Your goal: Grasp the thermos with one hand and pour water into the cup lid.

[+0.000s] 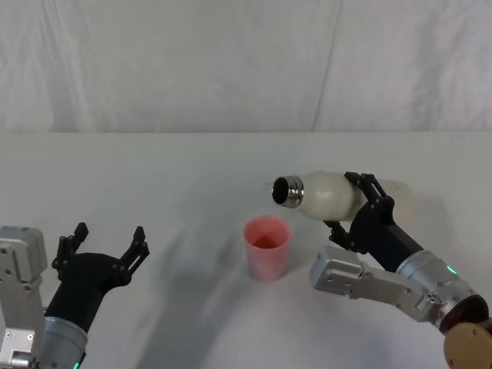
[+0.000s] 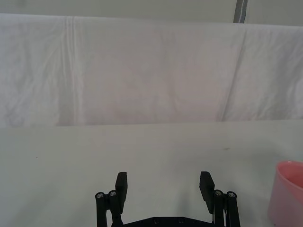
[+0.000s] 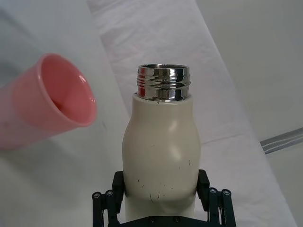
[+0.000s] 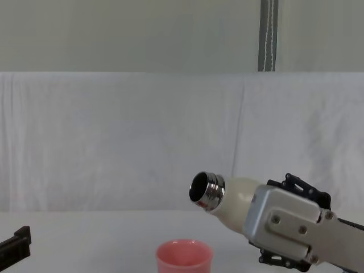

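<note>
One thermos (image 1: 327, 194), one cup (image 1: 267, 247), two grippers. The right gripper (image 1: 360, 206) is clamped around the thermos body, one black finger on each side, and holds it off the table (image 1: 154, 177), tipped nearly level with the steel neck (image 1: 288, 191) pointing to the robot's left. The open mouth hangs above and just right of the cup, not touching it. The cup stands upright on the table near the middle, between the two arms. The left gripper (image 1: 104, 246) sits low at the robot's left, well apart from the cup, its fingers spread wide with nothing between them.

The head view alone shows both grippers whole and the cup's place on the table. The chest view gives the side angle: the thermos (image 4: 227, 202) raised clear above the cup (image 4: 184, 256), mouth dark inside. The right wrist view looks along the thermos (image 3: 161, 156) and shows fine scratches on its cream body, with the cup (image 3: 52, 101) off to one side. The left wrist view shows the parted fingers (image 2: 121, 187) and the cup (image 2: 286, 196) at the edge. Whether any water is flowing, I cannot tell.
</note>
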